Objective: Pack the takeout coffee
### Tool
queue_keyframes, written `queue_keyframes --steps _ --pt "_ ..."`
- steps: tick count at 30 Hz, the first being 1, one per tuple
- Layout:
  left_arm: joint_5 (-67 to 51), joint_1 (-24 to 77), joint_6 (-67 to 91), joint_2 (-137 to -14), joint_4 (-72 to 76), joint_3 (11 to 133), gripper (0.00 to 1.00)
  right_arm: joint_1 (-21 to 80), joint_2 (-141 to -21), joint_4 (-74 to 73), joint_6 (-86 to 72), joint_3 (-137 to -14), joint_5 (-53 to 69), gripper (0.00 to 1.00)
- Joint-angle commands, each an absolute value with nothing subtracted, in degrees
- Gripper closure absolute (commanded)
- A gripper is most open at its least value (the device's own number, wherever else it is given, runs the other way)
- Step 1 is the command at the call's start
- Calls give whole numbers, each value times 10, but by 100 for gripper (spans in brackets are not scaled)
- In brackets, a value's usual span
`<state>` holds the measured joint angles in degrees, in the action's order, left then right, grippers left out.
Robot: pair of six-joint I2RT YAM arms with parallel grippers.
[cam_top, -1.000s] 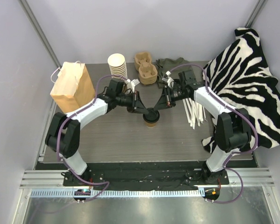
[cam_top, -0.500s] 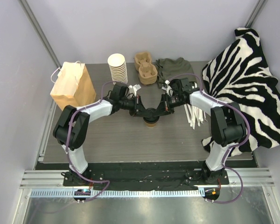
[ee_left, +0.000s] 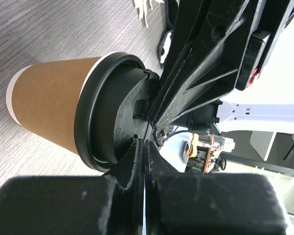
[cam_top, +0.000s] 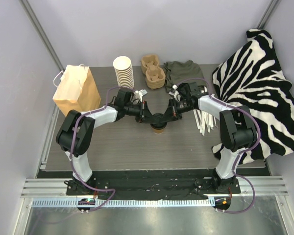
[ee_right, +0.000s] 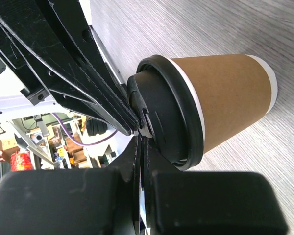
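The takeout coffee [cam_top: 158, 128] is a brown paper cup with a black lid [cam_top: 158, 119], standing upright mid-table. My left gripper [cam_top: 150, 117] comes at the lid from the left and is shut with nothing between its fingers. My right gripper [cam_top: 167, 116] meets it from the right, also shut and empty. The left wrist view shows the cup [ee_left: 54, 105] and my left gripper's [ee_left: 144, 144] tips resting on the lid top [ee_left: 108, 112], the right fingers [ee_left: 201, 63] just opposite. The right wrist view has the cup [ee_right: 230, 98], with my right gripper [ee_right: 141, 139] against the lid [ee_right: 171, 112].
A brown paper bag [cam_top: 76, 90] stands at the back left. Behind the arms are a stack of lidless cups [cam_top: 123, 71], pulp cup carriers [cam_top: 153, 71] and a dark green cloth [cam_top: 182, 71]. White stirrers [cam_top: 204, 117] lie right of the cup, beside a zebra-print cloth [cam_top: 257, 88].
Both grippers have come down onto the lid from either side. The left fingers have closed fully. The cup has stayed in place.
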<state>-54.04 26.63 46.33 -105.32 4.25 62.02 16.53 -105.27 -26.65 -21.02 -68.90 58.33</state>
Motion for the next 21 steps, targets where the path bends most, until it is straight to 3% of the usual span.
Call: queue_keyframes --steps 1,10,21 --pt "-520 263 437 -1016 11 614 100 167 -1081 -282 -185 -686 500 99" --pt "-521 264 422 -926 11 673 98 166 -1090 -287 -182 -692 502 99" --pt "-466 264 459 -1047 23 629 100 165 -1101 -295 -180 -696 497 99"
